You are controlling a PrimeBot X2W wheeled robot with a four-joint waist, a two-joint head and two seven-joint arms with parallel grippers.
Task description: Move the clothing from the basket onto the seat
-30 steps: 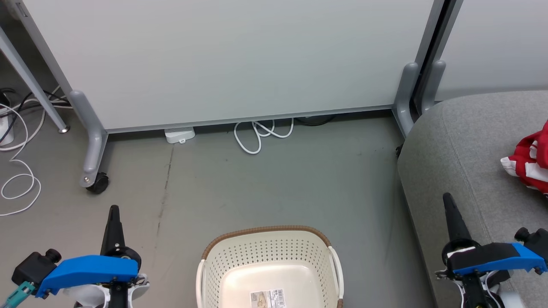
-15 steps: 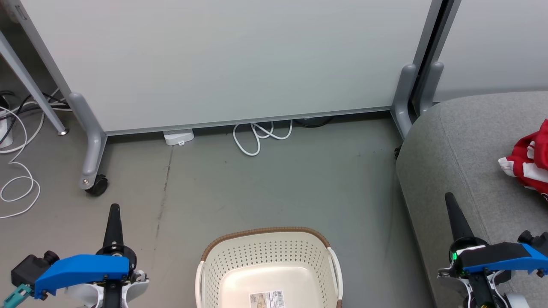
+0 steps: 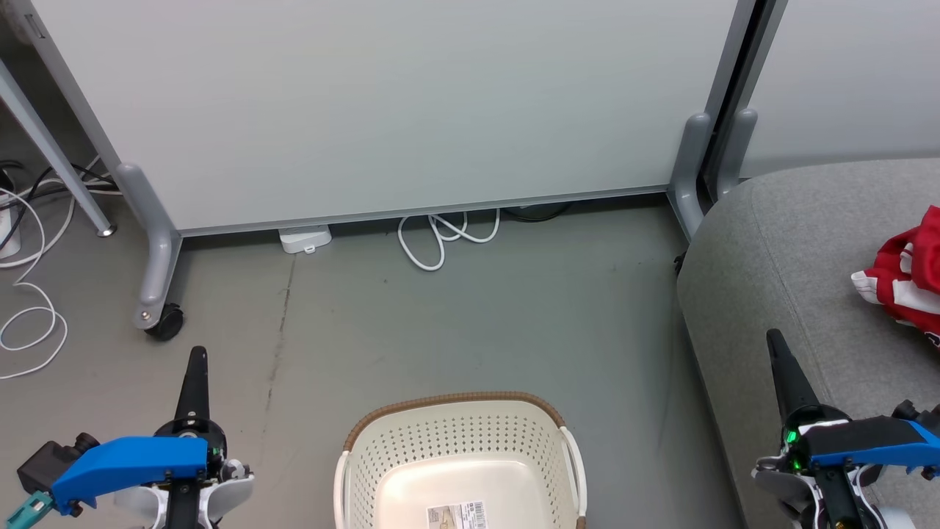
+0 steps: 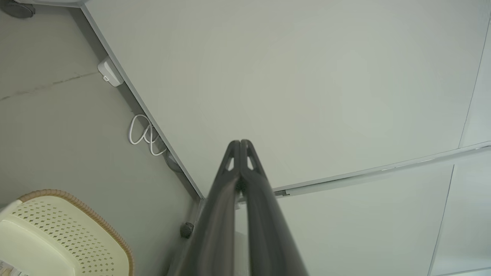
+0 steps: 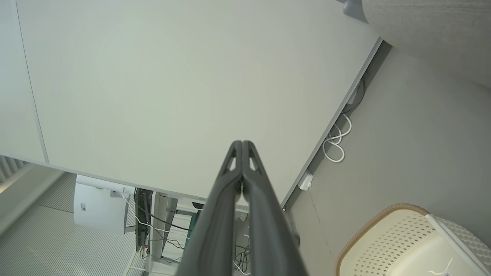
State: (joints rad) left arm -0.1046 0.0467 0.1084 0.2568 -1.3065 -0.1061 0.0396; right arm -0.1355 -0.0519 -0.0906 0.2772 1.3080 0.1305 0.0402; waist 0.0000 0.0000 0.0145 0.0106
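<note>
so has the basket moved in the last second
No. The basket keeps the same gap to the white cable loop; the whole head view slid slightly, so the camera moved.

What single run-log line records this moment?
basket: on floor, no clothing seen | red clothing: on grey seat | left fingers: shut, empty | right fingers: shut, empty

Probably office: wheeled partition [image 3: 382, 110], cables [image 3: 444, 234]

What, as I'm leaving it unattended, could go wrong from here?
The basket sits right before the robot: rolling forward might knock it. The loose cable on the floor at left could snag a wheel. The shut right gripper is near the seat edge; a turn might scrape it.
</note>
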